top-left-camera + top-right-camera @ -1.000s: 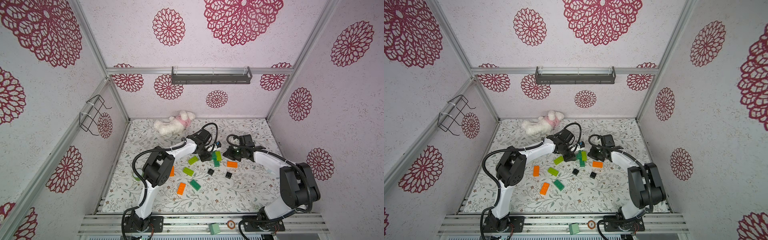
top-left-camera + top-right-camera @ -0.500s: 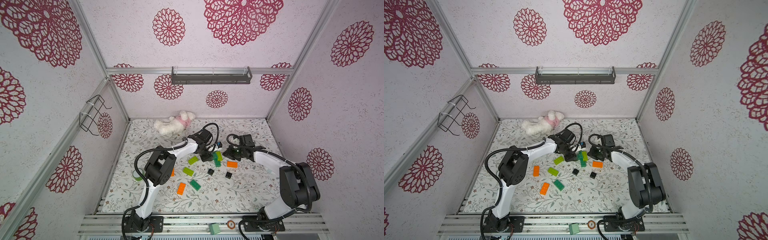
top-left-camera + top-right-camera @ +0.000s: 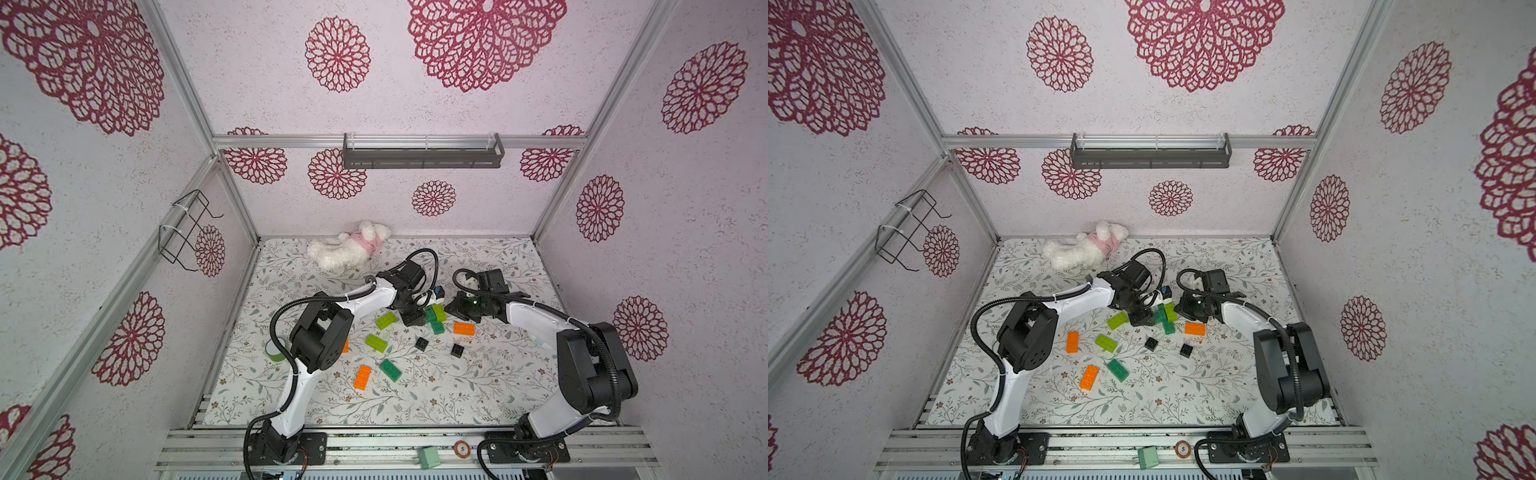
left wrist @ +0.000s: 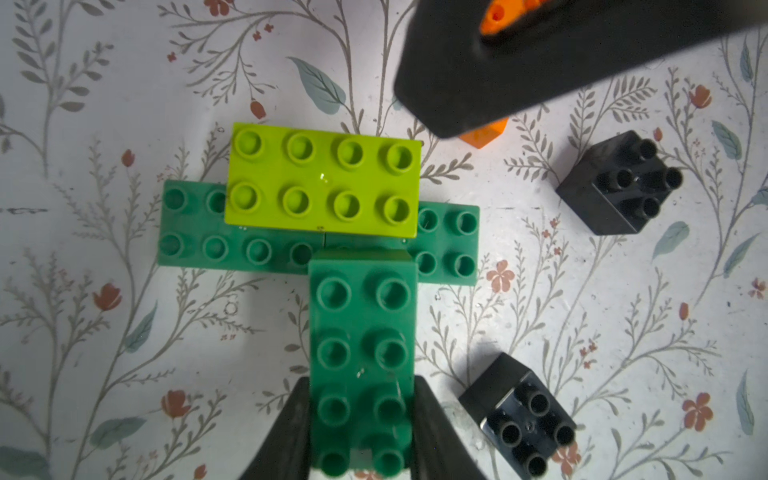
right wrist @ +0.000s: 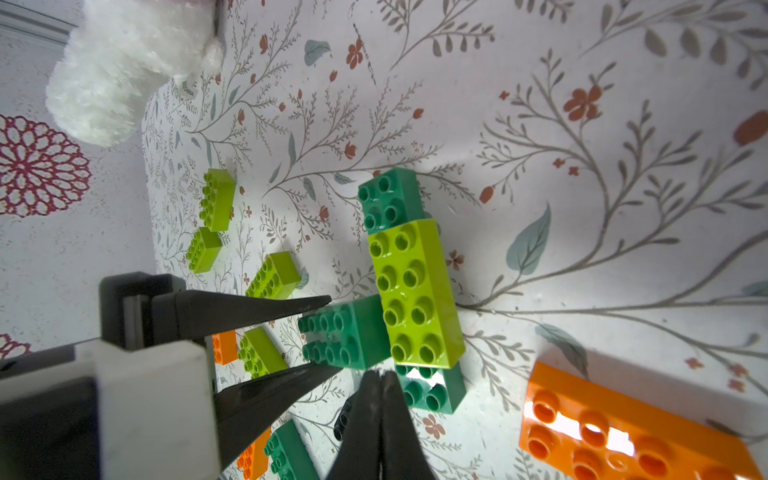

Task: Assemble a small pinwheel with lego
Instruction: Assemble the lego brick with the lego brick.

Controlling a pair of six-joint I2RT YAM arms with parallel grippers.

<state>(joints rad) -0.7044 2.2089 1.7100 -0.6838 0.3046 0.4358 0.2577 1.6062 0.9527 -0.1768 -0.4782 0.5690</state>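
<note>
- Partial pinwheel sits mid-desk, a bit far of centre, between both arms. Loose bricks lie nearer.
- Left end effector is clamped on a dark green brick by its long sides. The brick's end overlaps the dark green base row crosswise, making a T, just beside the lime green brick stacked on the same row. Likely seating it as a blade.
- Right end effector has its fingers together and holds nothing. Its tips are in the air just over and beside the stack, not touching it. Likely waiting to help with the stack.
- Orange brick is near on the right, probably a later blade.
- Left arm is stretched from the near-left base, wrist pointing down.
- Right arm has its elbow bent and forearm low, reaching left.
</note>
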